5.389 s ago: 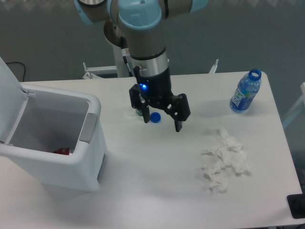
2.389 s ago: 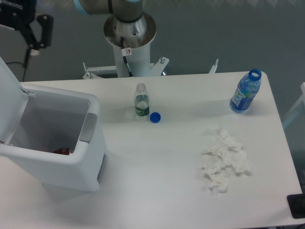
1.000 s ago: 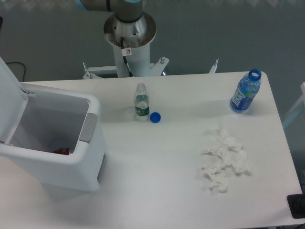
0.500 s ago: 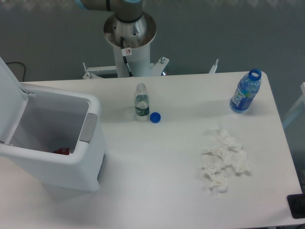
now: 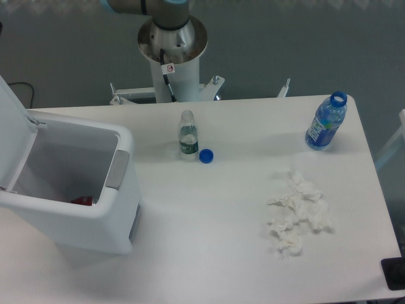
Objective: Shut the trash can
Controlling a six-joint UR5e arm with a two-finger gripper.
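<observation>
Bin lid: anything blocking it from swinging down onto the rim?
Nothing visible does. The lid stands open at the left edge; the rim is bare, and the red item sits low inside the bin. Pincer is out of view.

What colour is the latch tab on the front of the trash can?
Grey, against the white trash can; the latch tab shows clearly in the fixed camera view.

base column [image 5: 172, 56]: white, round, flaring to a grey disc on top
joint cover [image 5: 145, 6]: light blue, at the top edge
sticker [image 5: 169, 68]: small, red-and-white
cable [image 5: 169, 85]: black, down the column's front
</observation>
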